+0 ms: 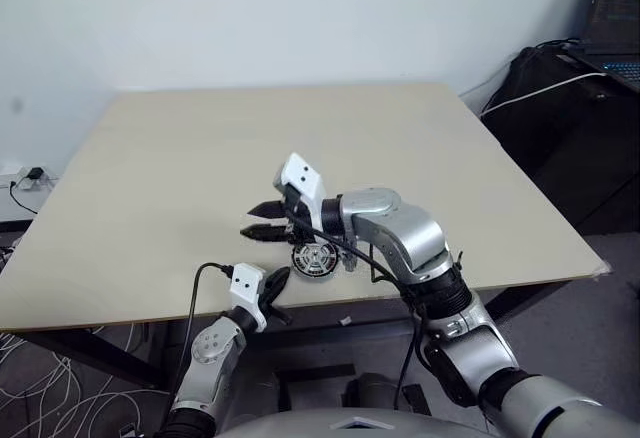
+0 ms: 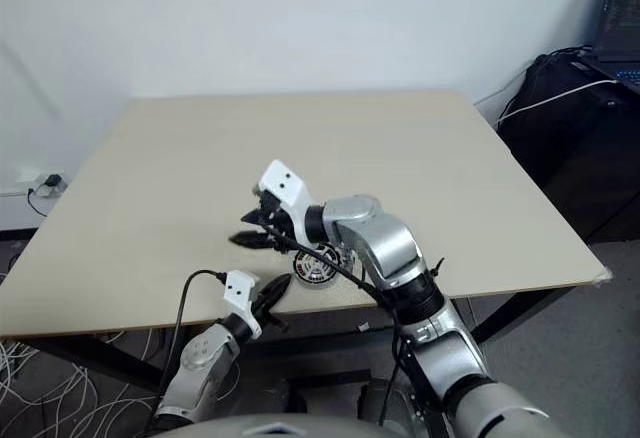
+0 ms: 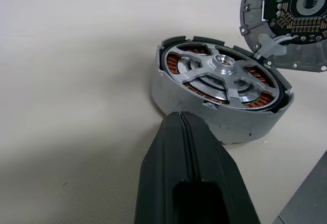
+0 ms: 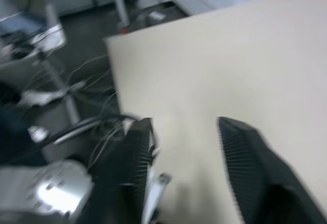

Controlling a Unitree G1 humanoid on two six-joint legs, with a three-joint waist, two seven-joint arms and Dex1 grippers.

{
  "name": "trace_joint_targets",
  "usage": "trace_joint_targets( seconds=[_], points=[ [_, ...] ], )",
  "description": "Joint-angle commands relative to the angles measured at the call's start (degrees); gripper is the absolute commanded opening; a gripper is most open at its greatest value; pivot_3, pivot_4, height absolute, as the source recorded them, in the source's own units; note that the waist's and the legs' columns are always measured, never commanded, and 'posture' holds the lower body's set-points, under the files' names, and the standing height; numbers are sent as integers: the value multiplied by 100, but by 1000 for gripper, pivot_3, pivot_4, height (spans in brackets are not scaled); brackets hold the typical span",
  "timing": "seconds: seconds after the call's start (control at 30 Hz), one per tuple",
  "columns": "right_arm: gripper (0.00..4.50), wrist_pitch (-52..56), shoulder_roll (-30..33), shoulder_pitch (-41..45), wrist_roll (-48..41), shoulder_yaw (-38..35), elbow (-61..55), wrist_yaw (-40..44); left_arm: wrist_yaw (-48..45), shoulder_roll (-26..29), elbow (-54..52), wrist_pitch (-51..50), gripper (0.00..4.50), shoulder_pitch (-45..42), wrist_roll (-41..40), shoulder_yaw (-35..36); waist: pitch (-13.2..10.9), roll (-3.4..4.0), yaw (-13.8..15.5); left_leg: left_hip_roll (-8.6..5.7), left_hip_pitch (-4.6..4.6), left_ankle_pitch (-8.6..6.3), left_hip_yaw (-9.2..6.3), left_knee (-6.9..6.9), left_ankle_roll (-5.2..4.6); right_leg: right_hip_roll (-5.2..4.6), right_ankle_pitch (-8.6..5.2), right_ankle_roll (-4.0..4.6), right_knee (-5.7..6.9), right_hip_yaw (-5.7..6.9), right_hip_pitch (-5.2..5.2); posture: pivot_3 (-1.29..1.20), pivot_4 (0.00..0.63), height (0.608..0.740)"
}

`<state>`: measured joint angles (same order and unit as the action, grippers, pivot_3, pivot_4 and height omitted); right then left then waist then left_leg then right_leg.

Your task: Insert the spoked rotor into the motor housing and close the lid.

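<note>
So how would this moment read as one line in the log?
rotor: seated in housing | lid: off, beside housing | left gripper: shut, near housing | right gripper: open, empty

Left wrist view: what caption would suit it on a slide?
Shut left gripper beside the motor housing, spoked rotor already seated, lid standing open behind.

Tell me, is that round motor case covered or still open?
Open. The spoked rotor shows bare inside the motor housing, and the lid stands behind it.

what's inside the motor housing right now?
The silver spoked rotor sits inside the round grey motor housing, with copper-coloured windings showing through the spoke gaps. Anything below the rotor is covered. The ribbed grey lid is off, beside it.
</note>
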<state>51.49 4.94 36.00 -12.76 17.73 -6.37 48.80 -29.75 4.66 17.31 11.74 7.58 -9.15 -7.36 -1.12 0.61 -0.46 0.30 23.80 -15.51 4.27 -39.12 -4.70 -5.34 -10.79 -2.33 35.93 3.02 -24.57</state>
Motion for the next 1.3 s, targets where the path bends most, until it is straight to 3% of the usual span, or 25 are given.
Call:
trace_joint_targets(
  seconds=[0.03,0.13,0.17,0.4,0.53,0.8,0.97,1.3],
  points=[
    [1069,-104,25,119,-159,-288,-166,-269,-14,-3,17,45,0,1,32,-22,0,1,-6,0,0,0,0,0,0,0,0,0,0,-1,-1,0,0,740],
    [122,-263,257,40,-114,-309,-284,-418,-39,22,10,52,0,27,31,-14,0,1,-9,0,0,0,0,3,0,0,0,1,0,-1,-2,0,0,740],
    [52,-462,487,-24,39,-268,-302,-453,-56,43,36,58,0,19,22,7,0,1,-7,0,0,0,0,3,0,0,0,1,-1,-1,-2,0,0,740],
    [52,-1303,1471,-260,607,-370,-97,-892,-116,107,193,117,0,-43,-18,71,0,4,-15,-5,2,-1,5,5,-2,-4,-1,0,-8,-2,-2,0,0,740],
    [52,-2017,2323,-439,1624,-103,236,-1324,-158,109,357,175,0,-137,-30,113,1,8,11,-1,0,0,4,3,-2,-1,-2,-1,-3,9,2,0,0,740],
    [52,-1933,3635,-1163,2312,421,-63,-610,-173,147,280,153,0,-109,-46,115,1,8,12,2,-3,1,6,0,-5,6,-20,-26,-5,8,7,0,0,740],
    [52,-1559,3370,-1747,2033,43,-570,-778,-270,285,7,206,0,221,-133,187,-2,2,-14,8,-6,1,6,0,-5,12,-21,-29,-5,5,8,0,0,740],
    [52,-692,1755,-2774,1501,-504,-1468,-1785,-382,457,-385,73,0,521,-255,234,-10,-8,5,14,-1,-1,4,2,-3,6,-25,-25,-8,7,6,0,0,740]
  ],
)
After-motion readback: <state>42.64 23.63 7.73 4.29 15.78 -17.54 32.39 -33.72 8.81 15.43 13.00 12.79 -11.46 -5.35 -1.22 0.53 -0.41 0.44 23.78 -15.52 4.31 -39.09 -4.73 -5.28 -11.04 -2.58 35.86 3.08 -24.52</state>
